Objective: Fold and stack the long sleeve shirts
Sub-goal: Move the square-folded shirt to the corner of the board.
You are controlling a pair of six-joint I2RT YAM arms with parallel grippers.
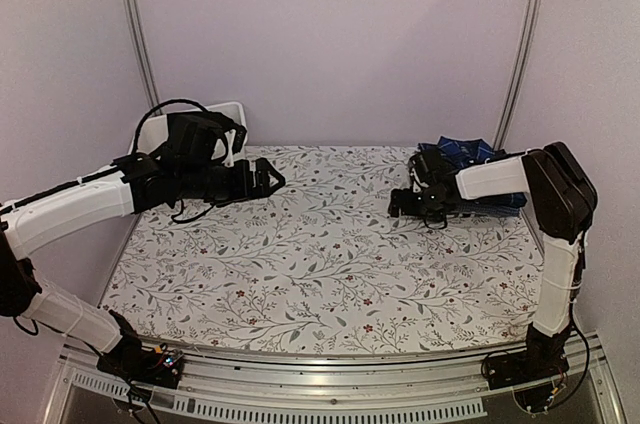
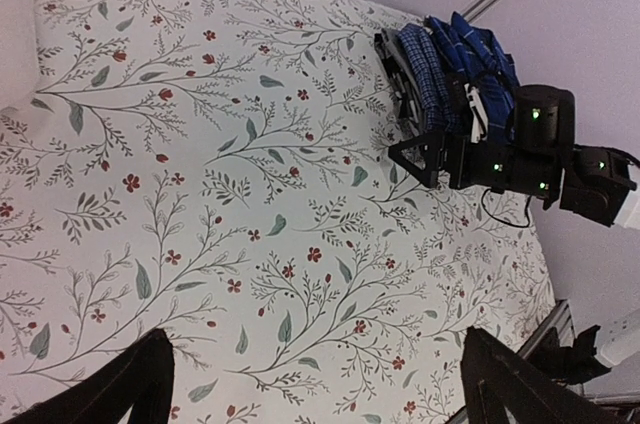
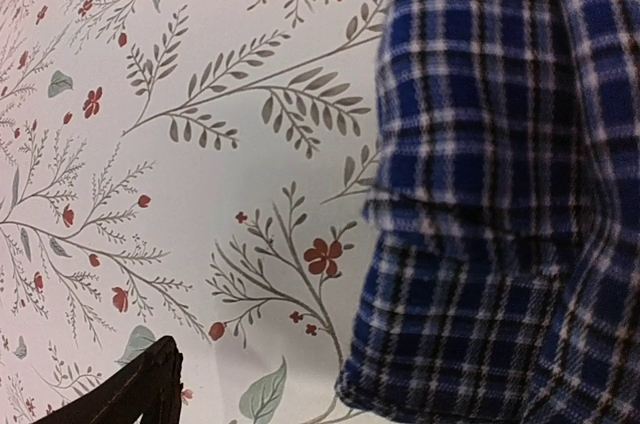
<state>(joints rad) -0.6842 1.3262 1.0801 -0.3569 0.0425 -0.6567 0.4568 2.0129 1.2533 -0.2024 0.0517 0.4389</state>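
Shirts: both are bunched in one heap at the far right corner of the floral-printed counter (image 1: 300, 284). The navy and royal-blue plaid cloth shirt (image 3: 500, 194) lies on the wall side. The lighter blue fine-checked cloth shirt (image 2: 424, 84) lies on the side facing the counter's middle.

Right arm (image 1: 490, 179): jaws spread wide and holding nothing. From above they sit just past the heap's edge and point toward the counter's middle, so the cloth lies behind them, under the wrist. My judgement is that they must draw back or turn before any pinch.

Left arm (image 1: 80, 206): jaws wide and empty, well apart from the heap across the counter. The right arm is plainly nearer.

I cannot read a long axis for the heap (too crumpled).

Views: the right wrist shows plaid weave, floral counter and one dark fingertip (image 3: 130, 394). The left wrist shows both shirts side by side.
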